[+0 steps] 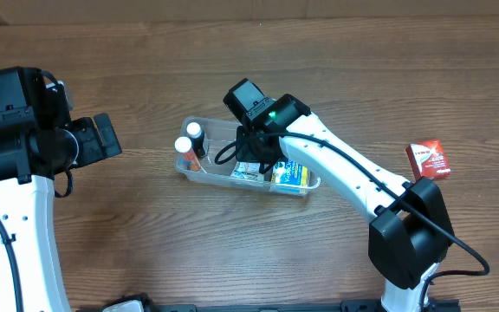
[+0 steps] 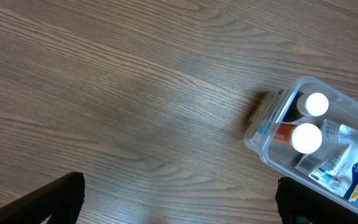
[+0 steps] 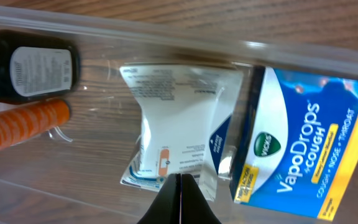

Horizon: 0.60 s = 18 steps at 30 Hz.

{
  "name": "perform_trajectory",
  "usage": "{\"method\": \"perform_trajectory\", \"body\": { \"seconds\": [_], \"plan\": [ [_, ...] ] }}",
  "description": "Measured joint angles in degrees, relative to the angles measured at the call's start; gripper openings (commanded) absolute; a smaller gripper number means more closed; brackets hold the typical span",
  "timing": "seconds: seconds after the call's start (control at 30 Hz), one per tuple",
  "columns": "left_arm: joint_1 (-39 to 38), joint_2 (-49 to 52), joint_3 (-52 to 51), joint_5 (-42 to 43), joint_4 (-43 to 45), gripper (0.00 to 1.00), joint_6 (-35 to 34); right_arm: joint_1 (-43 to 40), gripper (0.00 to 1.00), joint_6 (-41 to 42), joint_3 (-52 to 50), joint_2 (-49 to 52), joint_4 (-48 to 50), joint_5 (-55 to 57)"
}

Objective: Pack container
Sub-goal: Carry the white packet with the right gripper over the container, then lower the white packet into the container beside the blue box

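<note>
The clear plastic container (image 1: 189,171) sits mid-table, holding two white-capped bottles (image 1: 195,130), a white bandage box (image 3: 179,118) and a blue VapoDrops box (image 3: 309,149). My right gripper (image 3: 180,180) is shut with nothing between its fingers, tips pressed together over the near edge of the bandage box inside the container (image 3: 166,37). In the overhead view the right gripper (image 1: 254,158) is down in the tub's middle. My left gripper (image 2: 179,205) is open over bare wood, left of the container (image 2: 272,146); its fingers (image 2: 61,199) stand wide apart.
A red box (image 1: 429,159) lies on the table at the far right, beyond the right arm. An orange bottle (image 3: 23,124) and a dark labelled bottle (image 3: 36,71) fill the tub's left end. The left arm (image 1: 24,139) stands at the left edge.
</note>
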Motion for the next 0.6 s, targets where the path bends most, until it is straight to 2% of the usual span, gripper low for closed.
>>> {"method": "perform_trajectory", "body": {
  "seconds": [0.27, 0.6],
  "plan": [
    [0.0, 0.0, 0.0, 0.0, 0.0, 1.0, 0.0, 0.6, 0.04, -3.6, -0.7, 0.6, 2.8, -0.7],
    [0.0, 0.0, 0.0, 0.0, 0.0, 1.0, 0.0, 3.0, 0.04, -6.7, -1.0, 8.7, 4.4, -1.4]
  ]
}}
